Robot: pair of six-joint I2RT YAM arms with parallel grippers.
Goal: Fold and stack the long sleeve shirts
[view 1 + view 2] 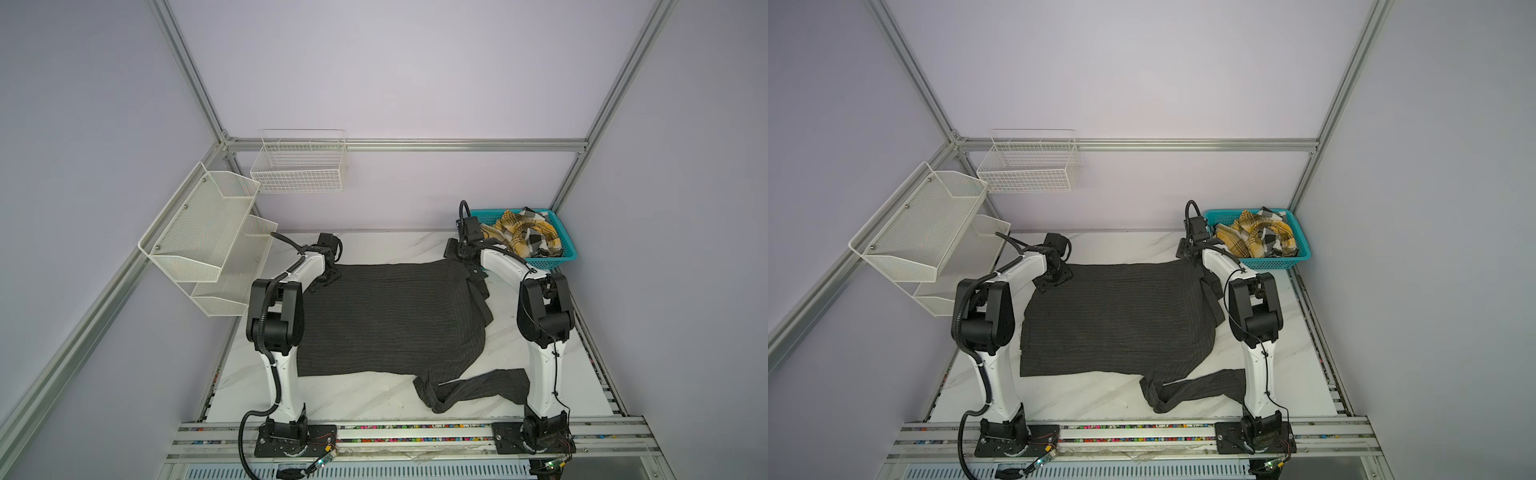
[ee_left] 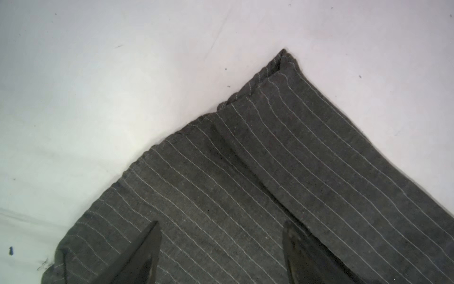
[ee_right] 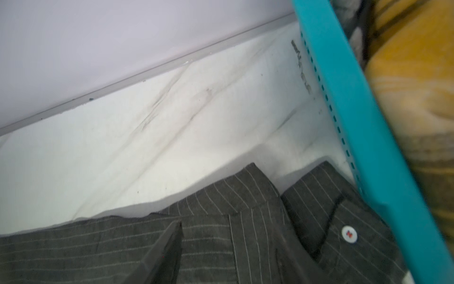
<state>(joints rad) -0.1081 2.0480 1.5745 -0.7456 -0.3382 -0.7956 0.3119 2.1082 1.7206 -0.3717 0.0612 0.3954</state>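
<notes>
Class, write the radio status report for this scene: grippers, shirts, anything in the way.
Left gripper open over corner of pinstripe shirt; right gripper open at opposite corner. Shirt spread, not folded; plaid shirt in basket. Basket crowds right gripper.

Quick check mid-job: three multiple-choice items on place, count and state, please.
1. Where is the yellow, black and white plaid cloth shirt?
A) on the white marble tabletop
B) in the teal plastic basket
C) in the left end effector
2. How many shirts lie on the tabletop?
A) one
B) two
C) none
3. The left end effector is:
A) open
B) shut on cloth
C) out of view
1 B: plaid cloth shows inside the basket.
2 A: only the dark charcoal pinstriped shirt lies there.
3 A: its fingers stand apart.
</notes>
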